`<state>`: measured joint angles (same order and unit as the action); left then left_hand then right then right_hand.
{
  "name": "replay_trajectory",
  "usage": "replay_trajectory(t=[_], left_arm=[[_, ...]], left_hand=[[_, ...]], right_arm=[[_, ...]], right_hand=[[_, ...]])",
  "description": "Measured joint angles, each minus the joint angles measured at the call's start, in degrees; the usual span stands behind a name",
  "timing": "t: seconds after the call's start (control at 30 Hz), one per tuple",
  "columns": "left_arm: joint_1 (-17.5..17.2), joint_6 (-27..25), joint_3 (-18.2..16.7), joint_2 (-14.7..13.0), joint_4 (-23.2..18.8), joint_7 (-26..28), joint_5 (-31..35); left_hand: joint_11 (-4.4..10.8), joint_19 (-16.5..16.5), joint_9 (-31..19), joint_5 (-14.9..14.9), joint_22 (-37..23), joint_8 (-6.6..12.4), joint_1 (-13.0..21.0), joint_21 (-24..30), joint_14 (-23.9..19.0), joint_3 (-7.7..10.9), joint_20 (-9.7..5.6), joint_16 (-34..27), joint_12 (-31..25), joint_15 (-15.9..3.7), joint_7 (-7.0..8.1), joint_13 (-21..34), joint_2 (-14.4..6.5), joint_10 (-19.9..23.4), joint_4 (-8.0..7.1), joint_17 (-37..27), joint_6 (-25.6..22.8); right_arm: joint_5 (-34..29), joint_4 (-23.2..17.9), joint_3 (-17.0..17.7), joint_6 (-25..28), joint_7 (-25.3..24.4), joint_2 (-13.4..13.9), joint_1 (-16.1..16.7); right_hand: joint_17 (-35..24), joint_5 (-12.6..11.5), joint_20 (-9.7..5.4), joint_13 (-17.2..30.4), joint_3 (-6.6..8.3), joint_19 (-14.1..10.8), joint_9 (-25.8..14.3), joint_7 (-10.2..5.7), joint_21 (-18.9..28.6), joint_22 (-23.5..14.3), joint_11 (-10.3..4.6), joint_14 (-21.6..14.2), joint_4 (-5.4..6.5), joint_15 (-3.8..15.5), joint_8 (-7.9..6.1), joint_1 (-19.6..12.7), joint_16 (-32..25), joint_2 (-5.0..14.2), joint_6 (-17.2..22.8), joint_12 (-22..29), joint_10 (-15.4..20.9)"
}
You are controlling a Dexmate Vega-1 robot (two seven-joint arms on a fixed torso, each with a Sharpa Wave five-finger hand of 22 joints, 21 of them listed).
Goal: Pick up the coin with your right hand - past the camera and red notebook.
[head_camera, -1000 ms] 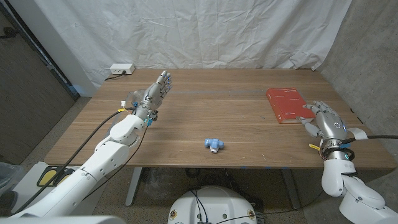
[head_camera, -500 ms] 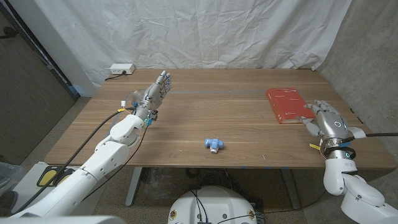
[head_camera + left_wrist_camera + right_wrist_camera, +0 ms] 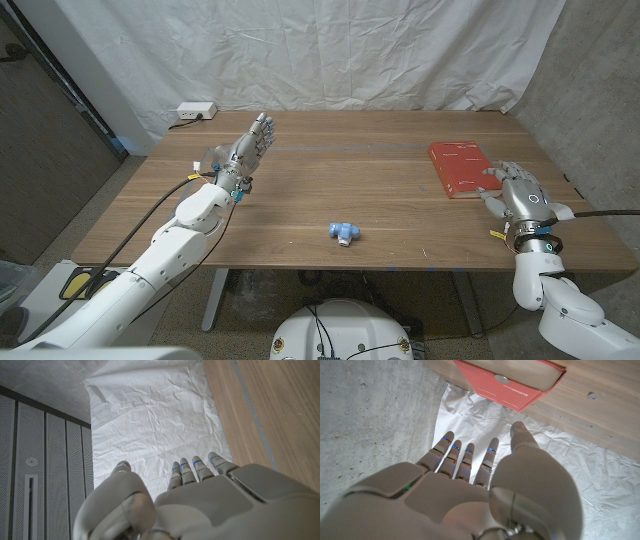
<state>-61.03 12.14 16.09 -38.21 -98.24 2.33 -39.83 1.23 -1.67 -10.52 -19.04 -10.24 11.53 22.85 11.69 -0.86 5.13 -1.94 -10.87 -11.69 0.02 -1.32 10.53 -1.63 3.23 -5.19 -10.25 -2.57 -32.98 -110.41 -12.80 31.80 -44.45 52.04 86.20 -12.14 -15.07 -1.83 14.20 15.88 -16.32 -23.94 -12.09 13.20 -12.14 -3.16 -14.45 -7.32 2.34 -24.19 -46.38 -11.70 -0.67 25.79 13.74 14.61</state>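
A red notebook (image 3: 458, 167) lies on the wooden table (image 3: 380, 200) at the right. In the right wrist view a small silver coin (image 3: 501, 379) sits on the red notebook (image 3: 520, 380) cover. My right hand (image 3: 520, 195) stands just beside the notebook's near right corner, fingers stretched and apart, holding nothing; the same right hand (image 3: 465, 490) reaches toward the book. A small blue toy camera (image 3: 343, 232) sits near the front middle. My left hand (image 3: 245, 152) is raised at the far left with fingers straight, empty; the left hand (image 3: 200, 500) faces the white curtain.
A white power strip (image 3: 195, 111) lies at the table's back left corner. A white curtain hangs behind the table. The table's right edge runs close behind my right hand. A small mark (image 3: 592, 395) shows on the wood near the notebook.
My right hand and wrist have shifted slightly toward the notebook. The left arm, the notebook and the blue camera have not moved.
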Motion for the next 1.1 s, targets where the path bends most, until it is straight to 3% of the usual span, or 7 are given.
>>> replay_trajectory(t=[0.47,1.1], left_arm=[[-0.87,0.06,-0.32,-0.27,-1.05,0.76,0.00],[-1.10,-0.55,-0.27,-0.36,-1.89,1.38,0.40]], left_hand=[[0.00,0.00,0.00,0.00,0.00,0.00,-0.06,0.00,0.00,0.00,0.00,0.00,0.00,0.00,0.00,0.00,-0.06,0.00,0.00,0.00,0.00],[0.00,0.00,0.00,0.00,0.00,0.00,0.25,0.00,0.00,0.01,0.00,0.00,0.00,0.00,0.00,0.00,-0.36,0.00,-0.01,0.00,0.00]], right_arm=[[0.88,1.98,-2.53,0.43,-1.11,0.97,-2.38],[1.67,4.35,-5.54,1.69,-2.24,2.29,-4.30]], right_hand=[[-0.27,-0.40,0.00,0.59,-0.40,0.00,-1.93,-0.01,0.00,-0.27,-0.21,-0.61,0.40,0.01,-1.56,0.16,0.00,0.16,-0.02,0.25,-0.21],[-0.53,-1.05,-0.01,1.65,-1.58,0.00,-5.34,0.43,0.44,-0.53,0.73,-0.61,0.63,0.01,-3.37,0.91,0.00,-0.60,-3.12,0.24,-2.59]])
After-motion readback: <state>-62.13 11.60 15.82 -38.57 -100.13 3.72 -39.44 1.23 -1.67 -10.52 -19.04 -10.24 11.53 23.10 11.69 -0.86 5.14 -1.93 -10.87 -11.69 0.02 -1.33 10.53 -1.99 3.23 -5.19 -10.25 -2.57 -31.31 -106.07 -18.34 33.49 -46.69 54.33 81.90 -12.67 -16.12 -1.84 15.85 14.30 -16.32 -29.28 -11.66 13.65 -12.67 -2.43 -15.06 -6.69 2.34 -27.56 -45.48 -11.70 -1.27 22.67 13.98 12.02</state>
